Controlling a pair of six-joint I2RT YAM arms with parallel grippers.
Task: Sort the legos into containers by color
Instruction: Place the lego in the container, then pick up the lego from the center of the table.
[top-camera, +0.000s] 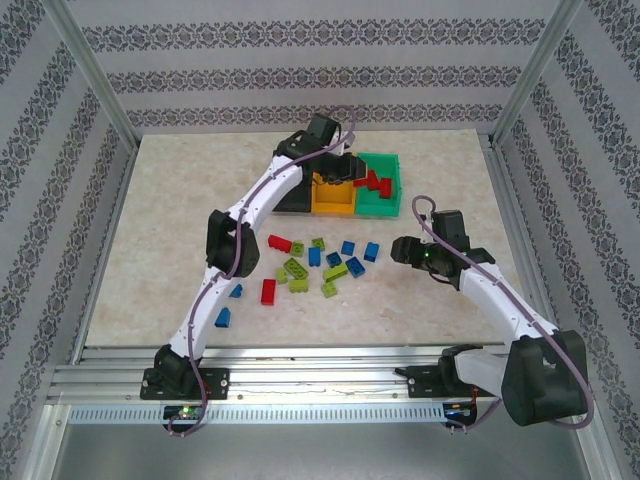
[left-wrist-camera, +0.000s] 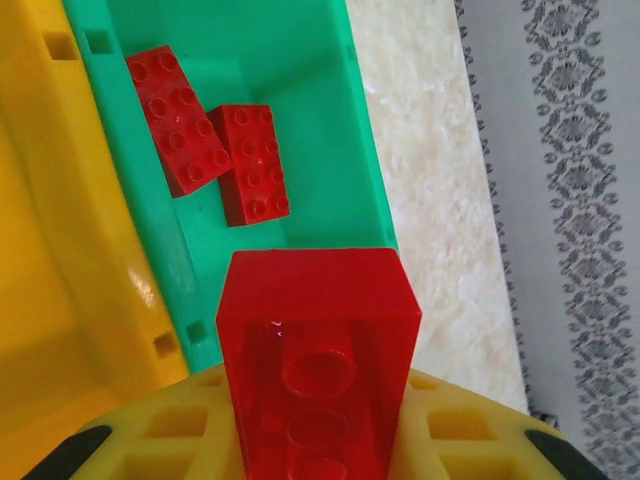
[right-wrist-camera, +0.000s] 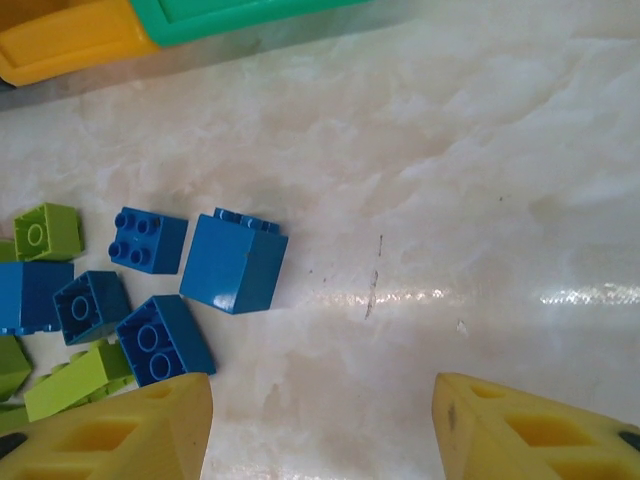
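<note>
Left pincer (top-camera: 348, 168) clamped tight on a red brick (left-wrist-camera: 318, 350), hanging over the green bin's (left-wrist-camera: 300, 60) left edge, where two red bricks (left-wrist-camera: 175, 120) lie touching. Left arm stretched long across the desk (top-camera: 160, 220). Yellow bin (left-wrist-camera: 50, 250) sits against the green one. Right pincer (right-wrist-camera: 320, 410) half open, empty, above bare desk just beside blue bricks (right-wrist-camera: 235, 262); loose legos (top-camera: 320, 265) scattered mid-desk.

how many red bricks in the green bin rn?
2 red bricks side by side on the green bin floor. A third brick is held in the left gripper. Others may be hidden.
</note>
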